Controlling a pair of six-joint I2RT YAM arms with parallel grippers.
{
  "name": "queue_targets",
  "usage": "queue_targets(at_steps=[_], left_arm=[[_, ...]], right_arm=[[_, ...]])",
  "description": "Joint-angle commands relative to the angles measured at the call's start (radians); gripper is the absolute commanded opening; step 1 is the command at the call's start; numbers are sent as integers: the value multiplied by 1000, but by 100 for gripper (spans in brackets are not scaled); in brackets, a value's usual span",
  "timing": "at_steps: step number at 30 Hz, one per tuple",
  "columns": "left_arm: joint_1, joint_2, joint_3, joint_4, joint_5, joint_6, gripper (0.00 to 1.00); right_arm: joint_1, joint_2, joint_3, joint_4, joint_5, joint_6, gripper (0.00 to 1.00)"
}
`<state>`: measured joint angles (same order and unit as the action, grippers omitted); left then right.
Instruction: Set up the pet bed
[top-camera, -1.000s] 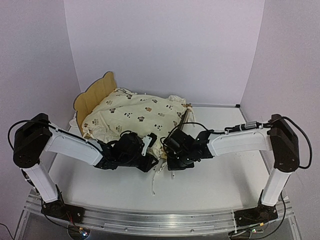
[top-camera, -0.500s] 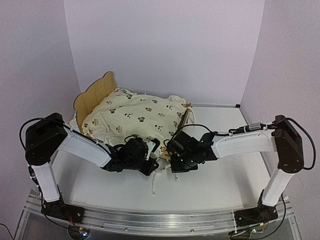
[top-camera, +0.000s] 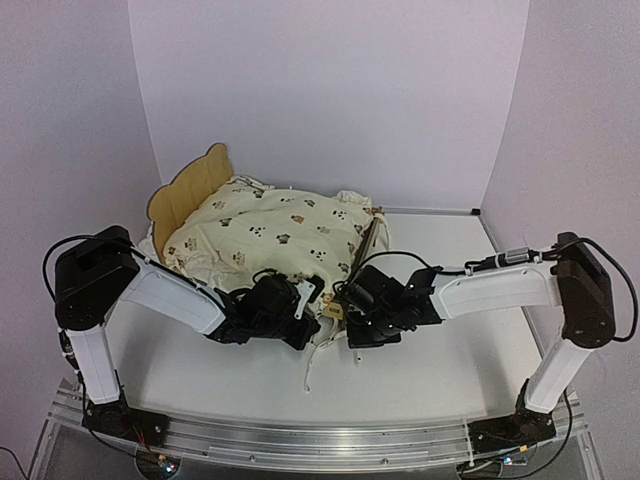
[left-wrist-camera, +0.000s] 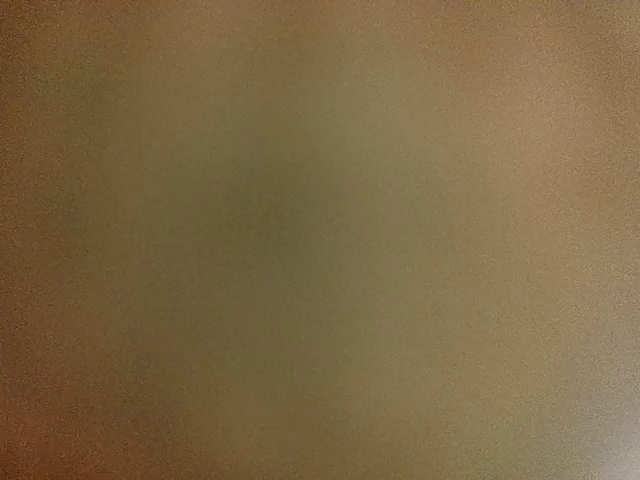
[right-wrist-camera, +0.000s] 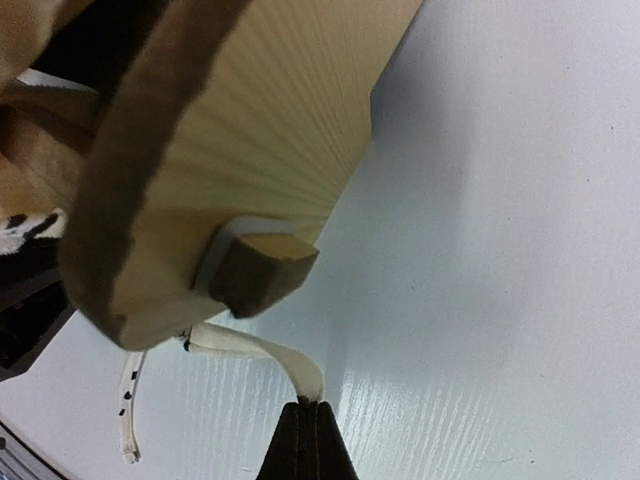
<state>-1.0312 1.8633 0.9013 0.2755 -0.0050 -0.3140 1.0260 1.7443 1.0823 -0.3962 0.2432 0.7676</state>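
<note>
The pet bed sits on the back-left part of the white tabletop. Its scalloped headboard faces the left wall, and a cream animal-print cover is heaped over it. The left hand lies low at the bed's near edge, pressed against the cover's hem. Its fingers are drawn together, but I cannot tell whether any cloth is caught between them, as the left wrist view is only a tan blur. Just to its right, at the bed's near right corner, the right hand is pinched tight on the end of a cream tie. In the right wrist view, the plywood rail and its wooden peg sit just above the fingertips.
</note>
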Motion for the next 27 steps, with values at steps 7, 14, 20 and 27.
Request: queue_targets(at_steps=[7,14,20,27], left_arm=[[-41,-82,-35,9,48,-20,0],[-47,-114,-27,-28,45,-28,0],[-47,-138,-24,-46,52,-34,0],[-47,-143,-23,-50,75,-47,0]], right_arm=[[-2,-41,-33,61,22,-1,0],[-3,-16,4,73,24,-24,0],[-3,21,63,87,11,-39,0],[-2,73,126,101,-9,-50,0]])
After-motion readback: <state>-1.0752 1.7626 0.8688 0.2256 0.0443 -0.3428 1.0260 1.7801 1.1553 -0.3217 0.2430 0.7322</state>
